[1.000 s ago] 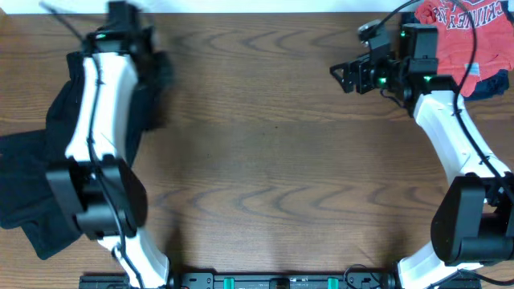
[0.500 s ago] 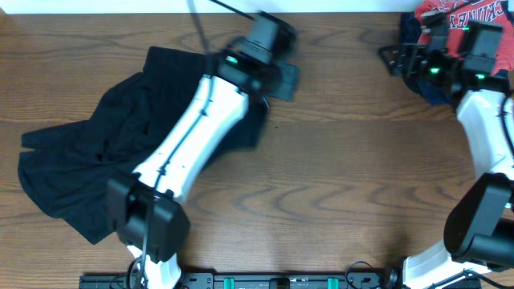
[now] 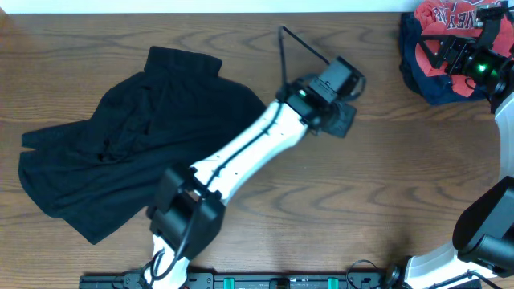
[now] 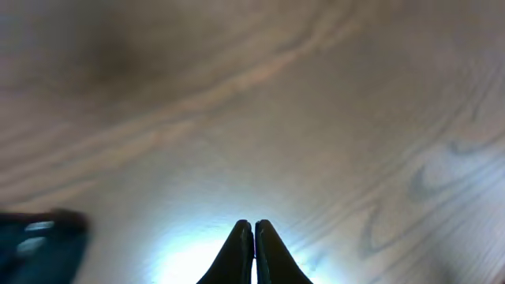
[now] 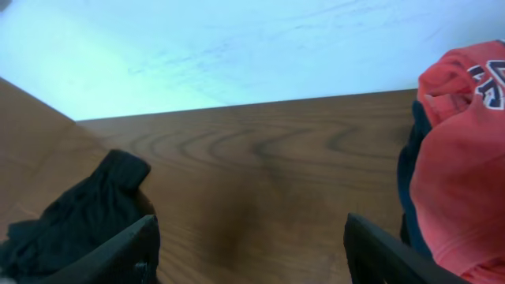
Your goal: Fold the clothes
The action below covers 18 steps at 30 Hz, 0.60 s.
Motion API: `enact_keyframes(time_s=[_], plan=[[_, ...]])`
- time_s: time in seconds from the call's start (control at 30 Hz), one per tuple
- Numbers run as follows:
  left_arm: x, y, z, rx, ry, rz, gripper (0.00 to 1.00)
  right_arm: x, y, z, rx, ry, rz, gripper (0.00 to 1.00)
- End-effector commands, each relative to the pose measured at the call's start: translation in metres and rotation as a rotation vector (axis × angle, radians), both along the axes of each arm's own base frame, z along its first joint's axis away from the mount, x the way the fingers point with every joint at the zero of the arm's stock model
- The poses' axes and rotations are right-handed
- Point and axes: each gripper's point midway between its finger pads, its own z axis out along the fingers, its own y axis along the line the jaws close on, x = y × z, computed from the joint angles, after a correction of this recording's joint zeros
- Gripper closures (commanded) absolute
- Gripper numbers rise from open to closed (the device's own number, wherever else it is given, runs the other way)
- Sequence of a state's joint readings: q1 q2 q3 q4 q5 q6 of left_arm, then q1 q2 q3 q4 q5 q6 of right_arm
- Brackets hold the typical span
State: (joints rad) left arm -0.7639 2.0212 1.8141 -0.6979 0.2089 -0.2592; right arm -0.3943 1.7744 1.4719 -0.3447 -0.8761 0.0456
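Since a second ago, left arm swung from the left edge out past mid-table; black shirt (image 3: 136,136) came along and now lies opened out on the left half; right arm pulled back to the far right corner

Overhead: shirt lies well left of my left gripper (image 3: 344,120), rumpled, hem edges uneven, one end bunched toward the back edge. My forearm crosses over its right side. No fold visible anywhere. My right gripper (image 3: 440,53) hangs over the red shirt (image 3: 450,16) and navy garment (image 3: 426,84), which sit heaped in the corner, well apart from the black one

Left wrist: fingers (image 4: 245,252) pressed together, nothing pinched between them, only bare table (image 4: 316,118) below. Blurred dark shape at lower left, cannot tell what

Right wrist: right gripper (image 5: 251,222) spread wide, nothing between the jaws. Black shirt (image 5: 79,213) at lower left, red shirt (image 5: 458,158) at right over the navy garment (image 5: 406,181)

Judgement: laying-out roughly done, flattening incomplete, every fold remains. Very early in the task
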Motion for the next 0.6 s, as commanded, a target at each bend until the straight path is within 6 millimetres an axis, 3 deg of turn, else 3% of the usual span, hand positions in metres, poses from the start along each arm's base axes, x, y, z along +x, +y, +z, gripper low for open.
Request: enact_keyframes(time_s=[0.0, 0.03, 0.1, 0.17, 0.27, 0.37, 0.47, 0.57], plan=[[0.033, 0.049, 0.06, -0.064, -0.093, 0.126, 0.89, 0.0, 0.013, 0.014, 0.013, -0.025, 0.041, 0.31], [0.038, 0.06, 0.068, -0.069, -0.102, 0.15, 0.76, 0.0, 0.017, 0.012, 0.011, -0.018, 0.044, 0.34], [0.047, 0.088, 0.084, -0.077, -0.117, 0.207, 0.38, 0.001, 0.029, 0.006, -0.006, 0.006, 0.052, 0.36], [0.055, 0.117, 0.097, -0.081, -0.129, 0.264, 0.15, 0.002, 0.048, -0.003, -0.05, 0.035, 0.07, 0.36], [0.067, 0.164, 0.112, -0.079, -0.14, 0.362, 0.05, 0.002, 0.088, -0.021, -0.153, 0.083, 0.107, 0.31], [0.074, 0.216, 0.118, -0.06, -0.132, 0.467, 0.02, 0.0, 0.131, -0.038, -0.282, 0.123, 0.128, 0.19], [0.076, 0.269, 0.112, -0.001, -0.099, 0.589, 0.02, -0.006, 0.178, -0.05, -0.411, 0.134, 0.147, 0.09], [0.074, 0.311, 0.103, 0.062, -0.065, 0.687, 0.02, -0.014, 0.218, -0.06, -0.506, 0.13, 0.174, 0.06]])
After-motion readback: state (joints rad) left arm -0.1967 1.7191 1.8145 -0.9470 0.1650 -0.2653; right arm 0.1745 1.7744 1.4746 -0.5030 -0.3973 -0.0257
